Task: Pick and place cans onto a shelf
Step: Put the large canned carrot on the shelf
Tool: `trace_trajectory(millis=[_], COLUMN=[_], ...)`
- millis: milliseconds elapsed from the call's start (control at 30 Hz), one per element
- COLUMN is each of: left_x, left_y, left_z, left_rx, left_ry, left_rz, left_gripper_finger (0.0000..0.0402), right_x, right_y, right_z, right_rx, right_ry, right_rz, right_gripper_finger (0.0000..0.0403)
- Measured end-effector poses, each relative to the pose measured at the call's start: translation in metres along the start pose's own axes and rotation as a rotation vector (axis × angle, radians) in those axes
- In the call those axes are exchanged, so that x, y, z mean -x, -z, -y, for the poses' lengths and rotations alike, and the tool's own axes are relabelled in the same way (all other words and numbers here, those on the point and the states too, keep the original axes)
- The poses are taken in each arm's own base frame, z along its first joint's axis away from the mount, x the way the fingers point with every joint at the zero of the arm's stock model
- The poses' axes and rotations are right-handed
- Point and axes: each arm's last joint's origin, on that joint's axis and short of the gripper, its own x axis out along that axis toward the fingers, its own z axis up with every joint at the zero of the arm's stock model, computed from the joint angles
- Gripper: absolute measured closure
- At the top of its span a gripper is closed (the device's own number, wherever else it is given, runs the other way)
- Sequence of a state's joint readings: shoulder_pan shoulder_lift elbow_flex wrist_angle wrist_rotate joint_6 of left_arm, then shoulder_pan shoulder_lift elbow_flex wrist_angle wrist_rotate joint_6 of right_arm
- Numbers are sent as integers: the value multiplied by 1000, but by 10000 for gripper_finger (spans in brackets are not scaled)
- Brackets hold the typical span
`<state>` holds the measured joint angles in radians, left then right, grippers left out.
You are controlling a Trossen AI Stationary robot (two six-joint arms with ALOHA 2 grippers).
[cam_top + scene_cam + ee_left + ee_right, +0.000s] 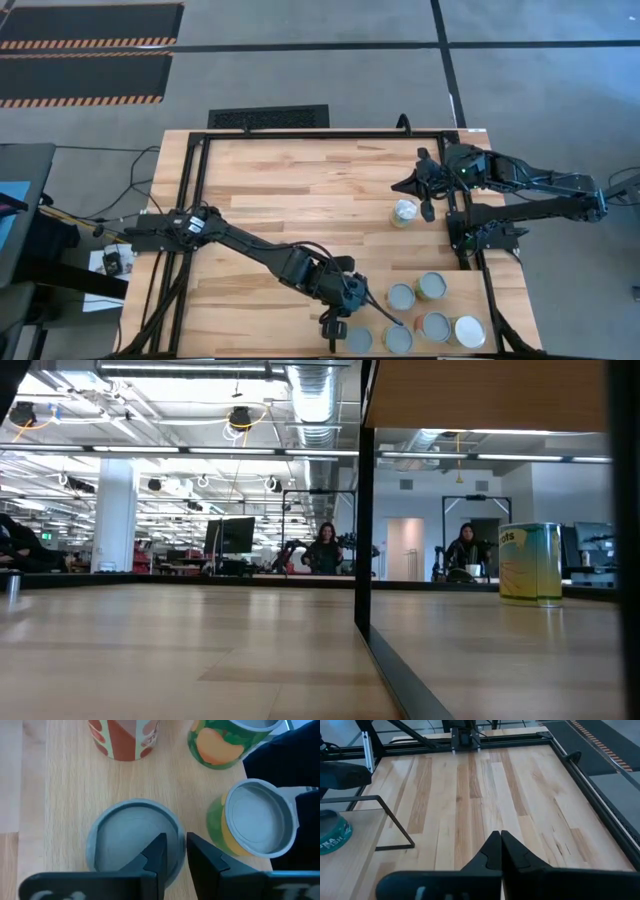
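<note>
risk: left gripper (172, 851), fingers barely parted over grey-topped can (132, 837), too narrow, may knock neighbouring can (255, 820); right gripper (500, 851) pressed together, idle.

I note a plank-striped wooden tabletop (300, 190) inside a black frame (250, 133). Beyond it, two seated people (326, 550) and a monitor (236, 535).

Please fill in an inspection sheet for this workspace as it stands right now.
Surface: plank-striped wooden tabletop, inside a black frame.
Job's things: seven cans grouped at the near right; one can alone by the right arm.
Clutter: nothing seen.
Grippers: left gripper slightly parted above a grey can top; right gripper shut over bare wood.
Cables: wires off the left edge.
Surroundings: people seated far behind.
</note>
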<state>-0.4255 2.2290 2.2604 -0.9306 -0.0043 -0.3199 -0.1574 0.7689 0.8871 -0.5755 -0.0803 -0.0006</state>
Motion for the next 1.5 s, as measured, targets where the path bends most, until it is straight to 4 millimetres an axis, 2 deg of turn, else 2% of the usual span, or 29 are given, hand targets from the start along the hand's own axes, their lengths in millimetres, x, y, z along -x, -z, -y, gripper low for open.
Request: trace_trajectory(millis=[100,200,300,400,567,867,1033,1233,1333,1500], left_x=[8,32,54,62,64,51,38,23,27,47], left_y=[-6,-18,-29,-33,-37,-39,-36,-36,-33,-26], left_z=[-1,-6,-13,-17,-20,-52,-60,-66,-68,-67], left_rx=[-9,-30,-38,-62,-122,-135,-134,-121,-99,-60], left_ry=[-1,-14,2,2,60,174,172,88,54,29], left_rz=[22,97,174,198,220,220,277,403,430,511], left_gripper_finger=[339,341,361,392,397,401,401,401,401,401], right_x=[1,6,16,24,26,12,13,17,20,26], right_y=[0,0,0,4,10,22,22,24,28,34], right_z=[0,0,-1,-1,0,2,2,2,2,1], right_rx=[1,9,12,-2,-44,-72,-58,-45,-45,-65], right_ry=[0,2,3,26,89,91,110,110,110,112], right_rz=[4,20,53,39,-6,-4,-4,-9,-33,-95], right_gripper_finger=[395,396,399,399,400,400,400,400,400,400])
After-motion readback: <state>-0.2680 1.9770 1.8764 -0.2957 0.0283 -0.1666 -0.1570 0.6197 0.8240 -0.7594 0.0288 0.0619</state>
